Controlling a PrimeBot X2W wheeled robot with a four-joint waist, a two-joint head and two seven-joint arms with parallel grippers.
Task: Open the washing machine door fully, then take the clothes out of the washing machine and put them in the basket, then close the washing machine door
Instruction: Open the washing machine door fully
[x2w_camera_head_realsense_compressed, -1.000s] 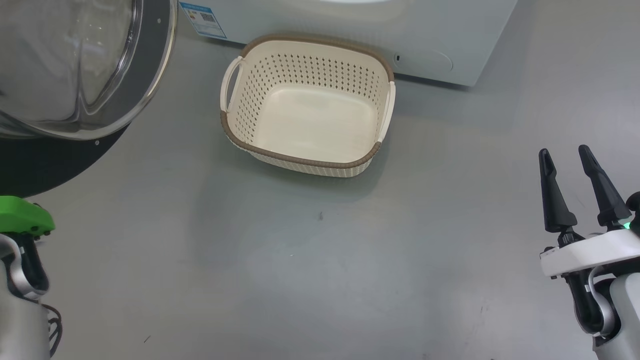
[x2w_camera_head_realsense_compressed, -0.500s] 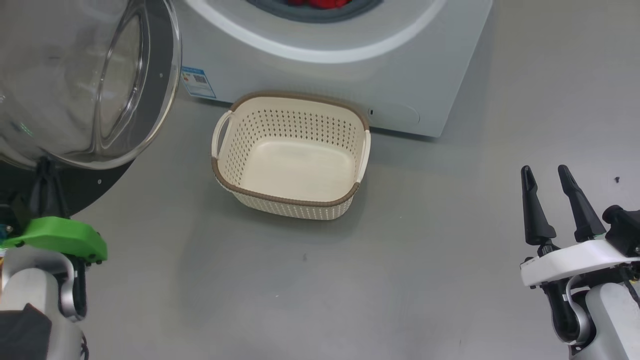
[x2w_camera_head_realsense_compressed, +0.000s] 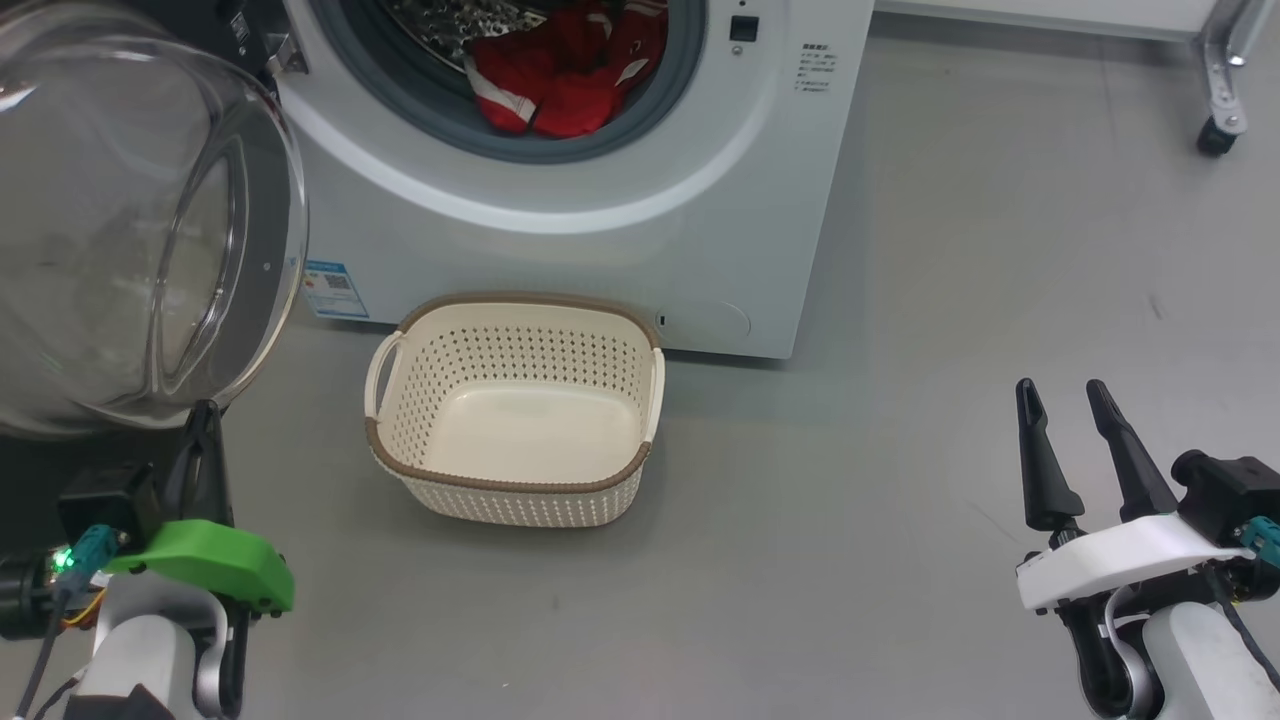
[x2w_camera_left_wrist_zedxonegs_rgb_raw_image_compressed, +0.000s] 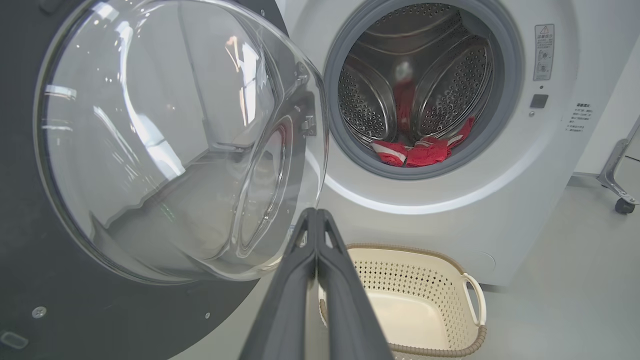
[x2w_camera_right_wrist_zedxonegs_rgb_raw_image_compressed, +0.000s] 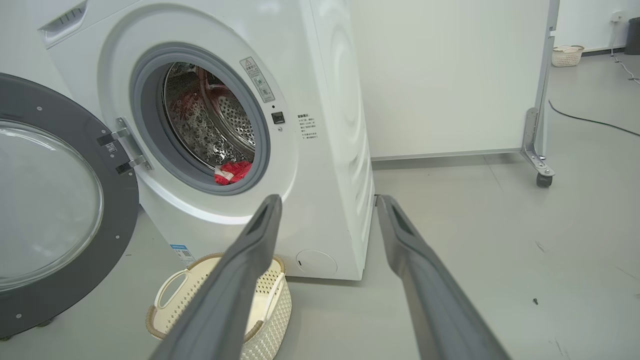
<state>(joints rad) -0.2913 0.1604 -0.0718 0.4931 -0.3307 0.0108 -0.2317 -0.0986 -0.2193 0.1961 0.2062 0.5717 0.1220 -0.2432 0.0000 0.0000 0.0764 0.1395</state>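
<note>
I'm seeing the clothes (x2w_camera_head_realsense_compressed: 560, 80) lying in the washing machine (x2w_camera_head_realsense_compressed: 600, 270), door (x2w_camera_head_realsense_compressed: 130, 230) hanging open at left, basket (x2w_camera_head_realsense_compressed: 500, 485) sitting just in front. Left gripper (x2w_camera_left_wrist_zedxonegs_rgb_raw_image_compressed: 316, 215) is hovering pinched shut near the door, right gripper (x2w_camera_head_realsense_compressed: 1061, 388) spread wide at right.

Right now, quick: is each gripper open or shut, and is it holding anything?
Left gripper: shut, holding nothing.
Right gripper: open, holding nothing.

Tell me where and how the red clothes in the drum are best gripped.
Probably the bunched fold of the red clothes just behind the grey gasket at the bottom of the drum. Come straight in from the front with the open right gripper; the washing machine door stands swung out to the left.
</note>
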